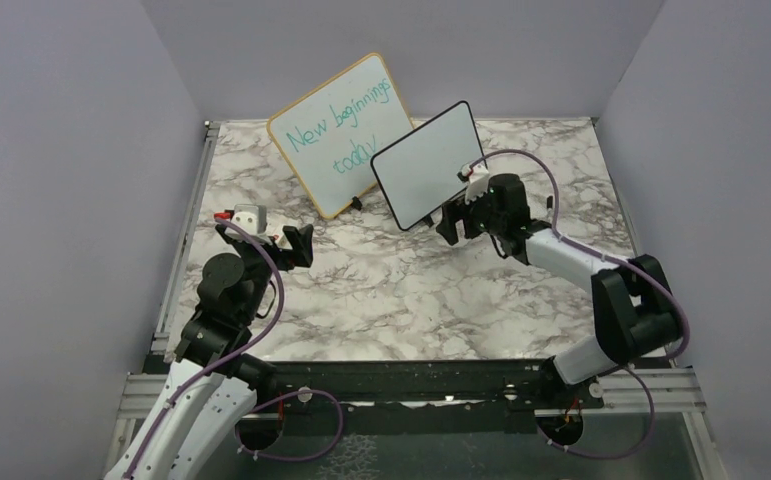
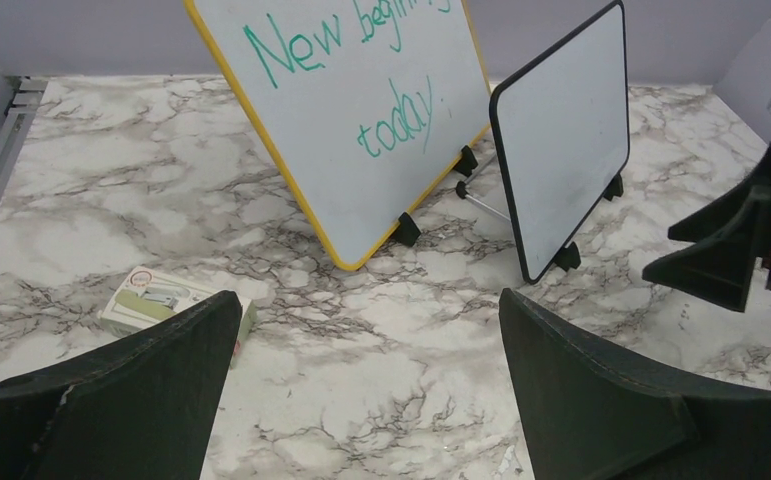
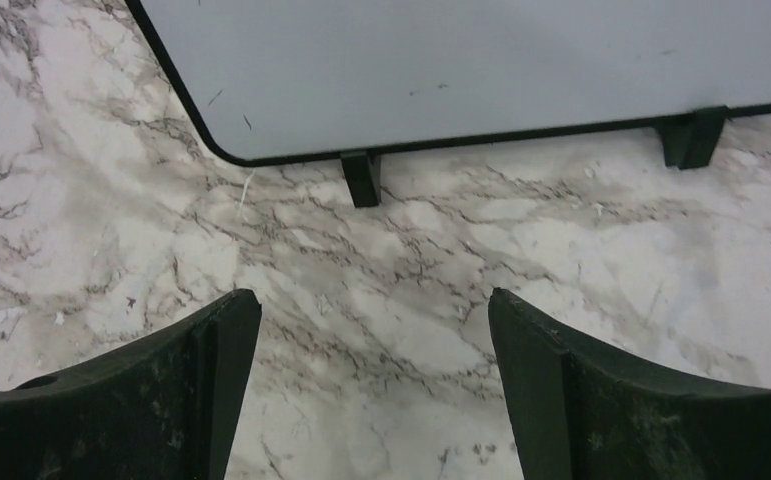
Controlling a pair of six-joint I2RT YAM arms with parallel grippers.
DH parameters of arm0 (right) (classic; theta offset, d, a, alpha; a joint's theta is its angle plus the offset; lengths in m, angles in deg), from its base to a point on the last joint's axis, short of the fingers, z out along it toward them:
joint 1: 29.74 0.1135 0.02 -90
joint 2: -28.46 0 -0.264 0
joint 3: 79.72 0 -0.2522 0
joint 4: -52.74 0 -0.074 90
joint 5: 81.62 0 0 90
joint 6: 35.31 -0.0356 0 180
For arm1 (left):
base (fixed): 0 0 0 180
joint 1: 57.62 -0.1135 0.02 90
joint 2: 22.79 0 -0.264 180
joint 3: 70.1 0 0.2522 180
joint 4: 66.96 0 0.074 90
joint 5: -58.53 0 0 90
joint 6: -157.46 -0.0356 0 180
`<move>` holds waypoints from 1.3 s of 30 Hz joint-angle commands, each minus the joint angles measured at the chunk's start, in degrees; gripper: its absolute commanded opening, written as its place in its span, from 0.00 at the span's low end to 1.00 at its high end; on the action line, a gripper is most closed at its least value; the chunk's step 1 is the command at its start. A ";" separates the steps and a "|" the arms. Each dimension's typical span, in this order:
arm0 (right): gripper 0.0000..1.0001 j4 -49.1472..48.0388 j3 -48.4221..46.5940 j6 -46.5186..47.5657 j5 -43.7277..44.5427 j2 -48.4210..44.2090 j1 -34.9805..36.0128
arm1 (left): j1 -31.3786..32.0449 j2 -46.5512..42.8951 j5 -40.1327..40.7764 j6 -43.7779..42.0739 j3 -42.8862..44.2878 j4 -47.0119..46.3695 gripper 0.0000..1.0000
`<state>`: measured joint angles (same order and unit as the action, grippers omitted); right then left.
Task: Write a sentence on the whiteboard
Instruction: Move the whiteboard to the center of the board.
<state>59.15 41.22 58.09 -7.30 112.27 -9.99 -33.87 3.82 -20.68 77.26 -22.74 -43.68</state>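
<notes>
The whiteboard (image 1: 426, 165), small and black-framed, stands tilted on little black feet at the back of the marble table. Its face (image 2: 566, 140) is blank and no sentence shows on it. My right gripper (image 1: 454, 222) hovers just in front of the board's lower edge (image 3: 481, 70), right by it. Its jaws (image 3: 371, 380) are open over bare marble with nothing between them. My left gripper (image 1: 271, 240) is at the left, well short of the board. It stands wide open (image 2: 361, 390) and empty.
A larger yellow-framed board (image 1: 346, 130) with teal handwriting leans just behind and left of the whiteboard, also seen from the left wrist (image 2: 361, 110). A small flat box (image 2: 161, 300) lies on the table by my left finger. Grey walls enclose three sides.
</notes>
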 commanded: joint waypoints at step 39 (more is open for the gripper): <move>0.01 -14.28 -4.15 -3.01 19.55 19.93 14.75 | 0.49 1.77 -1.13 -1.28 -0.82 -1.64 0.99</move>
<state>45.42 33.46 58.39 6.58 135.57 1.61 -33.52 6.13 -21.93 76.41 -23.07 -44.12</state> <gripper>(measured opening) 0.176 0.990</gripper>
